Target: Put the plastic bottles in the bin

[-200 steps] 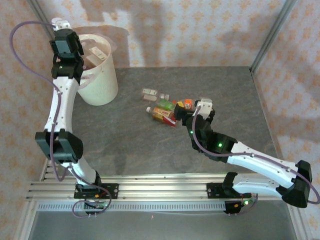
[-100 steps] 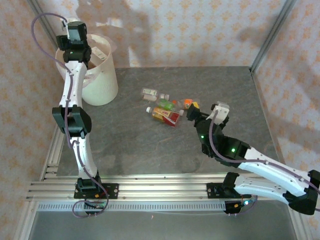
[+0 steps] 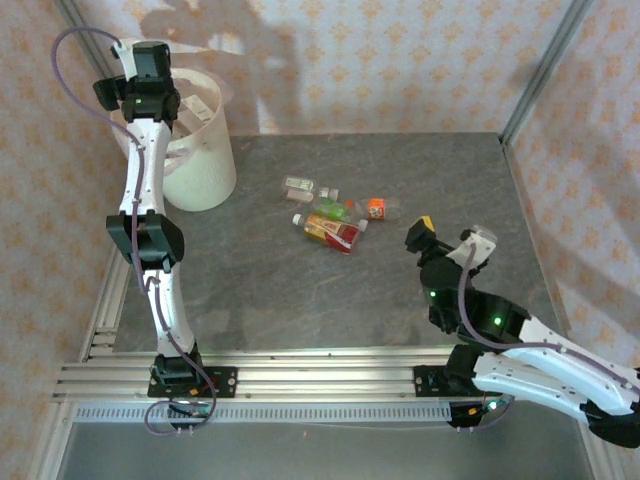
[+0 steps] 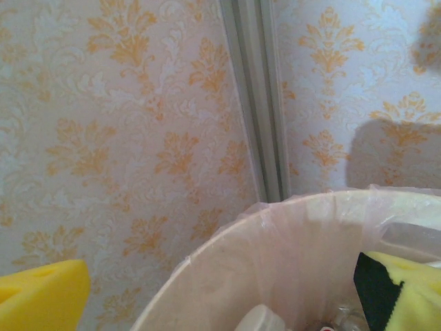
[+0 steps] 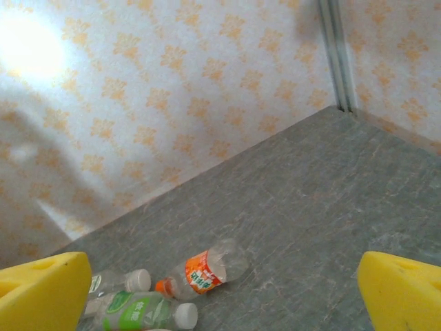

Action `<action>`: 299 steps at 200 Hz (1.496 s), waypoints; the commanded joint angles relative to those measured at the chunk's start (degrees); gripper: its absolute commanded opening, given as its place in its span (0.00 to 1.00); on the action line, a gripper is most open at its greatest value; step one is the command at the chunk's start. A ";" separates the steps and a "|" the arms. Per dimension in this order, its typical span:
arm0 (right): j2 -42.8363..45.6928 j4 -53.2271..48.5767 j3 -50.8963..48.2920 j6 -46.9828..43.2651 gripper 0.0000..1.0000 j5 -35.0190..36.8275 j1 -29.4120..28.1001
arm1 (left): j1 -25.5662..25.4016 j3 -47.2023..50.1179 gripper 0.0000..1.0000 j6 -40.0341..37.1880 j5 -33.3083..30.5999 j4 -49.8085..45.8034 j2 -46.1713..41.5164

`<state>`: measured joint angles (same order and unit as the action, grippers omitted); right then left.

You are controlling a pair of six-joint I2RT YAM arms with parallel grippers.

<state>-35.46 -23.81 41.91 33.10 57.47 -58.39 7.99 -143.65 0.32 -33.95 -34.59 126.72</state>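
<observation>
A: Where are the plastic bottles [image 3: 325, 212]?
B: Clustered on the table [image 3: 450, 160], well apart from the bin [image 3: 205, 170].
A: And the claws?
B: The left gripper [image 4: 224, 293] is over the bin, the right gripper [image 5: 220, 296] near the cluster. Both gape empty. The bottles are likely light, slick, crushable; take mid-body.

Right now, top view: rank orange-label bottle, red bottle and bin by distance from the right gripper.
1. Orange-label bottle, just left of the right gripper.
2. Red bottle, in the mid-table cluster.
3. Bin, far-left corner.
</observation>
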 commanded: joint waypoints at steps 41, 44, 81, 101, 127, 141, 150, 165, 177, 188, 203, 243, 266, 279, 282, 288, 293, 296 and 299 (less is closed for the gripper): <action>9.92 -2.61 -5.76 -4.68 0.99 -3.40 0.19 | 0.20 3.46 1.00 15.81 2.43 -3.50 -8.68; 10.01 -2.50 -5.86 -4.98 0.99 -3.99 0.16 | 0.11 4.48 1.00 16.72 3.11 -3.07 -9.38; 7.17 0.03 -5.16 -10.82 0.99 -15.31 2.58 | -1.05 20.76 1.00 29.39 15.67 6.43 -22.96; 2.29 0.93 -4.30 -11.66 0.99 -27.06 7.55 | -3.55 28.50 1.00 31.49 23.54 12.13 -28.89; -5.57 5.46 -3.72 -13.56 0.99 -40.55 14.12 | -7.76 33.12 1.00 32.20 30.45 9.34 -34.30; -9.61 9.25 -3.44 -16.40 0.99 -48.73 17.60 | -9.15 38.58 1.00 35.78 35.95 9.82 -38.51; -12.38 10.98 -2.94 -17.30 0.99 -52.59 19.81 | -9.83 43.24 1.00 37.89 41.06 12.04 -41.33; -17.28 13.08 -1.50 -18.51 0.99 -59.53 23.93 | -11.50 49.31 1.00 40.18 44.98 12.89 -45.59; -21.41 13.19 0.28 -20.38 0.99 -63.50 26.13 | -12.87 53.71 1.00 41.19 45.90 12.65 -48.72; -24.89 12.73 2.03 -22.88 0.99 -65.73 26.90 | -13.44 57.80 1.00 43.03 46.41 12.45 -51.83; -28.75 12.12 3.89 -26.23 1.00 -68.16 27.59 | -13.87 63.83 1.00 46.57 48.01 14.32 -56.19; -37.74 13.04 7.69 -35.80 0.99 -75.72 29.47 | -15.30 73.43 1.00 50.19 46.41 13.39 -63.96; -42.55 12.98 10.90 -40.01 0.99 -79.71 30.21 | -15.31 75.45 1.00 50.10 46.75 9.97 -64.80; -45.29 12.62 13.24 -41.74 0.99 -80.68 30.49 | -15.35 76.55 1.00 50.07 47.03 8.67 -64.88; -46.08 12.50 13.83 -42.34 0.99 -80.65 30.56 | -15.36 76.76 1.00 50.12 46.95 8.43 -64.97; -47.19 12.43 14.45 -43.33 0.99 -80.70 30.61 | -15.36 77.22 1.00 50.09 46.77 8.07 -65.00; -48.31 12.31 15.14 -44.42 0.99 -80.66 30.60 | -15.33 77.59 1.00 50.15 46.56 8.05 -65.10; -48.99 12.15 15.52 -45.12 0.99 -80.77 30.59 | -15.29 77.86 1.00 50.22 46.41 8.02 -65.17; -49.82 11.86 15.97 -45.87 0.99 -80.94 30.61 | -15.30 78.01 1.00 50.28 46.30 8.05 -65.19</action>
<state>-81.65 -11.94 54.00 -5.26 -20.21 -28.23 -7.14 -67.79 49.58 11.90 -23.75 62.02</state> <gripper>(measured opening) 0.993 0.998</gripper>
